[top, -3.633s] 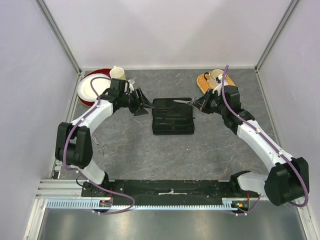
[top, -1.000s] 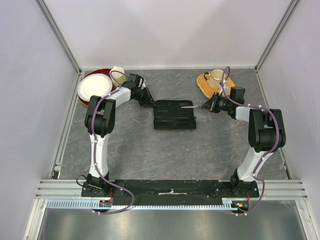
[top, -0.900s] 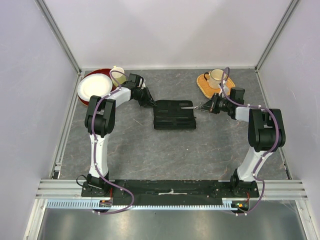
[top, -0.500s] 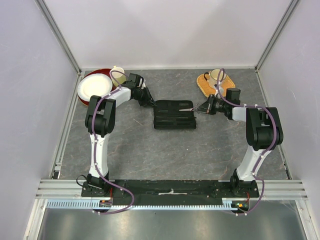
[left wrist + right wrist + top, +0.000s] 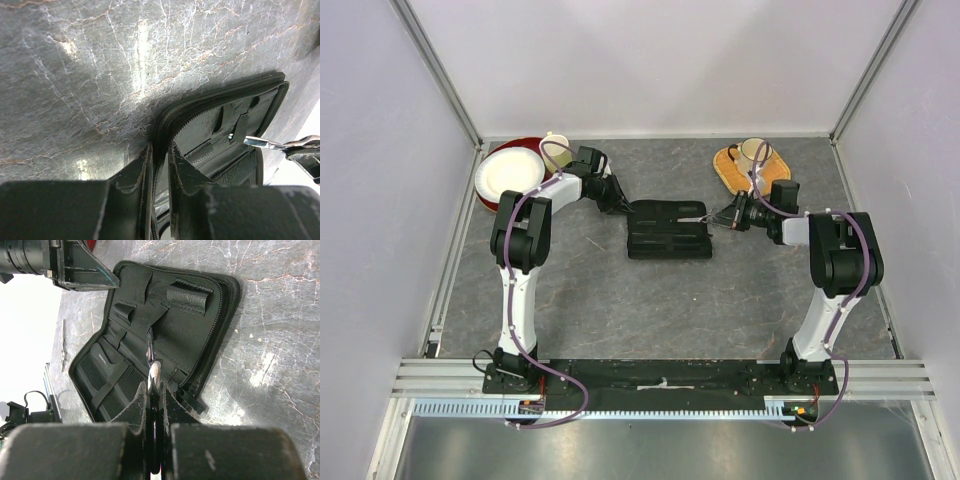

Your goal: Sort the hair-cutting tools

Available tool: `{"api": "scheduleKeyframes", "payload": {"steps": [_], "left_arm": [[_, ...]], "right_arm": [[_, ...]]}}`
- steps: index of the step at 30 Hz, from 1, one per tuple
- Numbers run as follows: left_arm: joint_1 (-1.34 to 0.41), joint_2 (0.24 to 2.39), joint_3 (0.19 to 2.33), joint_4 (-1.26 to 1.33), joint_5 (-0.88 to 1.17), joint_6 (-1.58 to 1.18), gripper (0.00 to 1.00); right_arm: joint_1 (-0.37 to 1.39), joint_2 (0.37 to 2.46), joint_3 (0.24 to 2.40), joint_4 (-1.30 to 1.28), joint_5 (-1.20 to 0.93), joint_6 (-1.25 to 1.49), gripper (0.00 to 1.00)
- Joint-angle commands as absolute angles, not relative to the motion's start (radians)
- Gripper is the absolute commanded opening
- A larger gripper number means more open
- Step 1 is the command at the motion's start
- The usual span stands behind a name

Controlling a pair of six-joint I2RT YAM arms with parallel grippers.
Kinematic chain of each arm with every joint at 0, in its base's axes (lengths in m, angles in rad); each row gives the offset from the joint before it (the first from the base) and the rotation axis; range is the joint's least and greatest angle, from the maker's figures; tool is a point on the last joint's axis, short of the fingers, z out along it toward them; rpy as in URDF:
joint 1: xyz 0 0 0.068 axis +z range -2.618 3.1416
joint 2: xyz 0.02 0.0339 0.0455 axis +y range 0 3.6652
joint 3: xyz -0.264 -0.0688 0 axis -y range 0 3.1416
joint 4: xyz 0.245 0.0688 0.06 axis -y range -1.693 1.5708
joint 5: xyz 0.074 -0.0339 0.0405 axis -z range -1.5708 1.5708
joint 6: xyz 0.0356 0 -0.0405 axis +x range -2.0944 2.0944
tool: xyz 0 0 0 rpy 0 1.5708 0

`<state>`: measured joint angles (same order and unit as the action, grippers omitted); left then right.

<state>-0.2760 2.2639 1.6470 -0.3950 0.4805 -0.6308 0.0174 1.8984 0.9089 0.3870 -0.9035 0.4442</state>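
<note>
Gripping slim scissors (image 5: 151, 360) in closed right end effector (image 5: 154, 387) — stiff, slick, light; probably best pinched near the pivot. Pinching rim of soft case (image 5: 235, 112) with near-closed left end effector (image 5: 160, 155).

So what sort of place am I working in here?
Probably a lab robot test cell, not a salon: white panels on aluminium posts wall in a stone-look table, two arms are bolted to a rail at its near edge, with a zip case, plates and two mugs as props.

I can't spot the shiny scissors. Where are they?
Top view, right of middle: the right gripper pinches the scissors, tips over the open black case.
</note>
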Motion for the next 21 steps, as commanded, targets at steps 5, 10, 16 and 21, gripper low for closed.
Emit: {"api": "scheduleKeyframes", "payload": {"steps": [5,10,16,21], "left_arm": [[-0.290,2.318,1.649,-0.430,0.460,-0.623,0.17],[-0.291,2.306,1.644,-0.431,0.460,-0.620,0.17],[-0.298,2.283,1.628,-0.422,0.449,-0.617,0.17],[-0.301,2.249,1.573,-0.417,0.407,-0.600,0.17]], "right_arm": [[0.049,1.957,0.838,0.833,-1.081,0.679,0.00],[0.055,2.005,0.828,1.011,-1.104,0.847,0.00],[0.074,2.000,0.857,0.814,-1.063,0.700,0.00],[0.074,1.962,0.874,0.441,-0.945,0.503,0.33]]}}
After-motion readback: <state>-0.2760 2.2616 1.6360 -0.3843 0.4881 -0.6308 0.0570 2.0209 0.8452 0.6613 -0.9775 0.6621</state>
